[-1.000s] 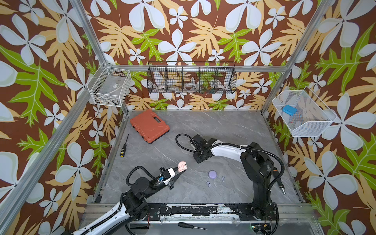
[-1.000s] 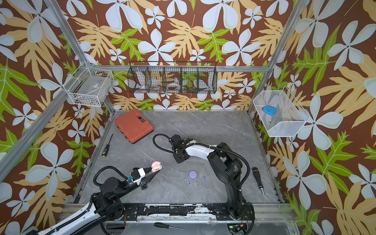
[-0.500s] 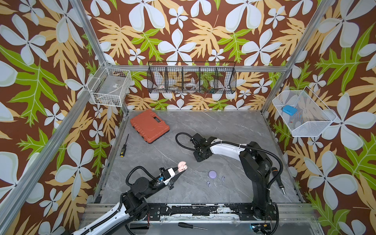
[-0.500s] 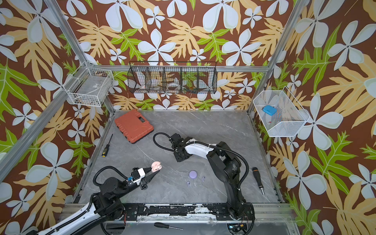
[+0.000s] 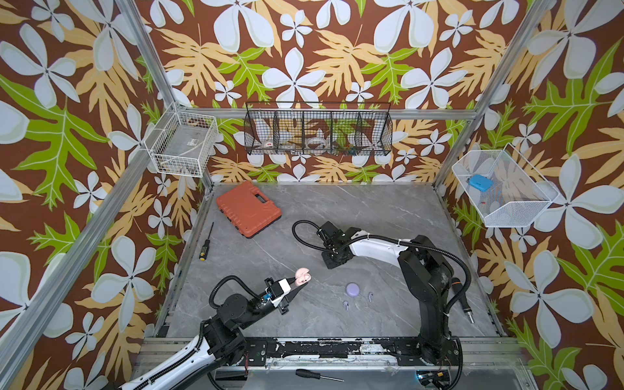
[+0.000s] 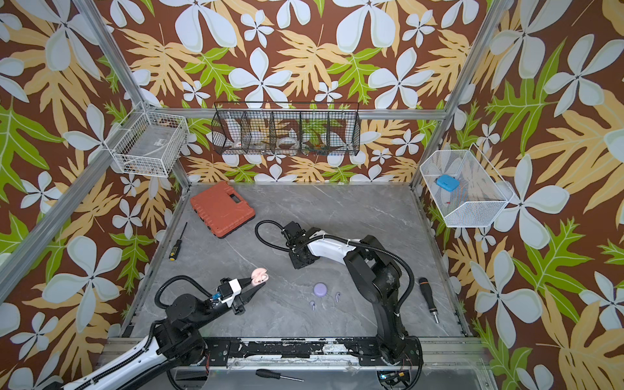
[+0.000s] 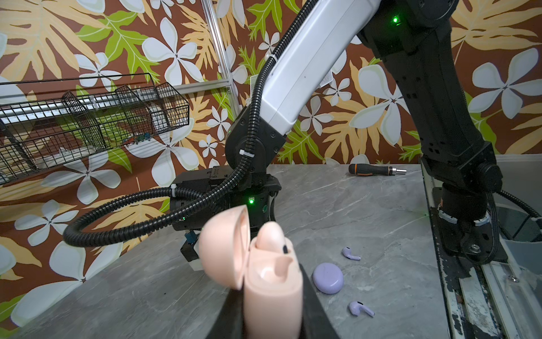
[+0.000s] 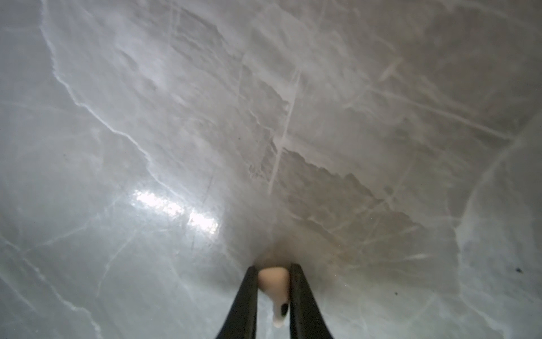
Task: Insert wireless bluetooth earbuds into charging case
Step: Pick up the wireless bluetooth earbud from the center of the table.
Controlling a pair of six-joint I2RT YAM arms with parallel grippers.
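Tips of the right gripper (image 8: 273, 267) hidden under its own black wrist block in both top views. Seen only from the right wrist camera, blurred, with the fingers cut off at the frame edge. Jaws narrow, pinched on 1 pale pink earbud (image 8: 274, 283) of smooth glossy plastic. Rounded bulb between the fingertips, thin stem with a dark spot running back along the jaws toward the wrist, long axis in line with the fingers. Just beyond the tips, glossy grey marbled table (image 8: 293, 132) with white veins. Contact between earbud and table impossible to judge.

Left gripper (image 5: 301, 282) raised above the table, jaws clamped on the lower half of a pale pink charging case (image 7: 272, 296). Case smooth and rounded, held upright, domed lid (image 7: 225, 243) hinged open to 1 side. Black fingers (image 7: 313, 308) cut off by the frame edge. Seated pink earbud (image 7: 271, 234) in 1 socket, bulb up, beside a smooth hollow socket.

Beyond the left jaws, on the table: closed round lavender case (image 7: 328, 277). 1 lavender earbud (image 7: 350, 254) past it, another lavender earbud (image 7: 360, 308) nearer. Both lying flat, apart from that case, tiny in the top views.
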